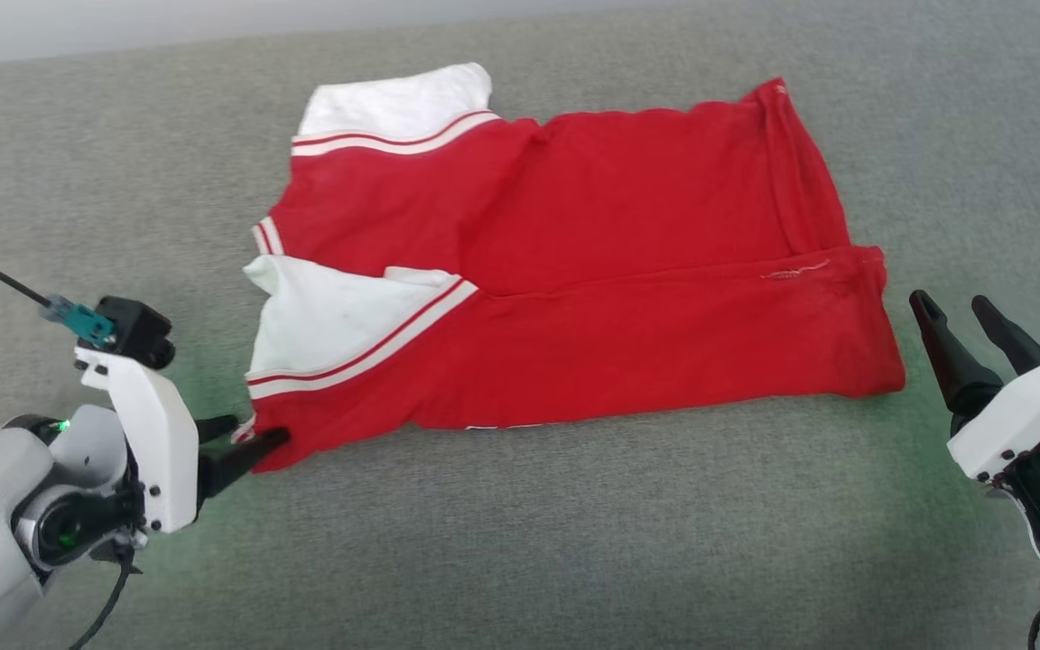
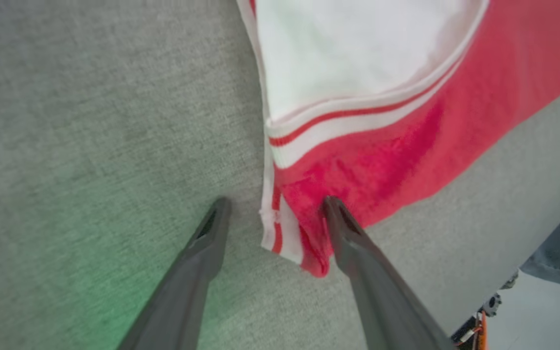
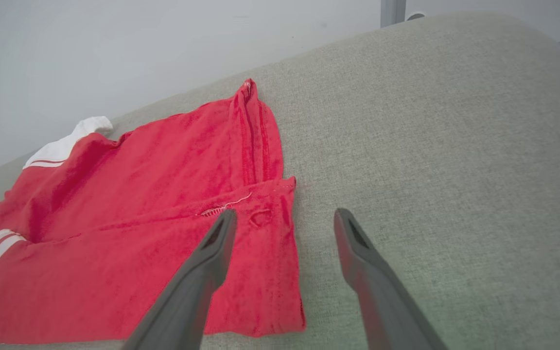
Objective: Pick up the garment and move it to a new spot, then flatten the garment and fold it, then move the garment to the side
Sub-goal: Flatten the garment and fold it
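The garment (image 1: 619, 271) lies plain red side up on the grey cloth surface, folded lengthwise, with both white sleeves (image 1: 321, 316) at its left end. My left gripper (image 1: 258, 429) is open at the near-left corner. In the left wrist view that striped corner of the garment (image 2: 406, 146) sits between the spread fingers of the left gripper (image 2: 276, 201). My right gripper (image 1: 950, 302) is open just off the garment's right edge, holding nothing. In the right wrist view the right gripper (image 3: 286, 214) is clear of the hem corner of the garment (image 3: 139, 204), above the surface.
The grey cloth surface (image 1: 574, 542) stretches wide in front of and beside the garment. A pale wall (image 3: 114, 48) runs along its far edge. The surface's edge and some floor (image 2: 552, 301) appear at the left wrist view's lower right.
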Motion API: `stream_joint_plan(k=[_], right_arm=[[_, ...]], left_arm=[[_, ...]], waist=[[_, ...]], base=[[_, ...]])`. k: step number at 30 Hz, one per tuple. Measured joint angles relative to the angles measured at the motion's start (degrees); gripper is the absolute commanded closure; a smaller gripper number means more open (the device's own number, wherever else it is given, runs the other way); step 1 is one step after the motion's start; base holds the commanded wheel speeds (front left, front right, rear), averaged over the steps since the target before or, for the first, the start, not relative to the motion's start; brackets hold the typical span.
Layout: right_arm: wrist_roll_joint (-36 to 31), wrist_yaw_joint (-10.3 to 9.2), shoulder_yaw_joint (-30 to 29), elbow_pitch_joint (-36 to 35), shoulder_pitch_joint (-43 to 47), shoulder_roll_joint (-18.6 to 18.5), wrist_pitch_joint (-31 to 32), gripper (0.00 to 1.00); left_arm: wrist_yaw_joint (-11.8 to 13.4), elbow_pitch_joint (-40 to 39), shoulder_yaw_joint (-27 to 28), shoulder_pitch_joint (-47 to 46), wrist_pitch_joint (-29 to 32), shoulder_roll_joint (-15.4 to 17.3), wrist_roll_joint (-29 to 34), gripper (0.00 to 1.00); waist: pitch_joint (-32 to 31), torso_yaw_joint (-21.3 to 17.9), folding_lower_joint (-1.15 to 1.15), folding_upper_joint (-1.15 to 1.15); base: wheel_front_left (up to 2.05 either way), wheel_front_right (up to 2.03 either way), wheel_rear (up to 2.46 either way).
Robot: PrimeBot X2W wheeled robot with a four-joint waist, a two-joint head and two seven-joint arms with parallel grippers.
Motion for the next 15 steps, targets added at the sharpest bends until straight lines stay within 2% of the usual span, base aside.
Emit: stream_joint_plan(k=[1, 2, 3, 9, 15], right_arm=[[0.00, 0.00, -0.03, 0.01, 0.00, 0.01, 0.00, 0.00], [0.00, 0.00, -0.04, 0.01, 0.00, 0.00, 0.00, 0.00], [0.00, 0.00, -0.05, 0.00, 0.01, -0.01, 0.01, 0.00], [-0.86, 0.00, 0.91, -0.49, 0.03, -1.72, 2.59, 0.00], [-3.63, 0.00, 6.09, -1.01, -0.41, -6.73, 14.41, 0.00]], left_arm=[[0.00, 0.21, 0.21, -0.01, 0.31, -0.24, -1.37, 0.61], [0.00, 0.16, 0.23, -0.03, 0.57, -0.31, -1.81, 0.85], [0.05, -0.02, 0.24, -0.04, 0.78, -0.29, -2.21, 1.00], [0.03, -1.51, -0.14, -0.12, -0.10, -1.09, -2.70, 1.00], [0.02, -2.54, -0.94, -0.77, -1.27, -1.59, -1.99, 1.00]], waist=[[0.19, -0.31, 0.00, 0.00], [0.34, -0.58, 0.00, 0.00], [0.46, -0.78, 0.00, 0.00], [0.65, -0.73, 0.00, 0.00], [0.71, 0.44, 0.00, 0.00]], base=[[0.00, 0.00, 0.00], [0.00, 0.00, 0.00], [0.00, 0.00, 0.00], [0.00, 0.00, 0.00], [0.00, 0.00, 0.00]])
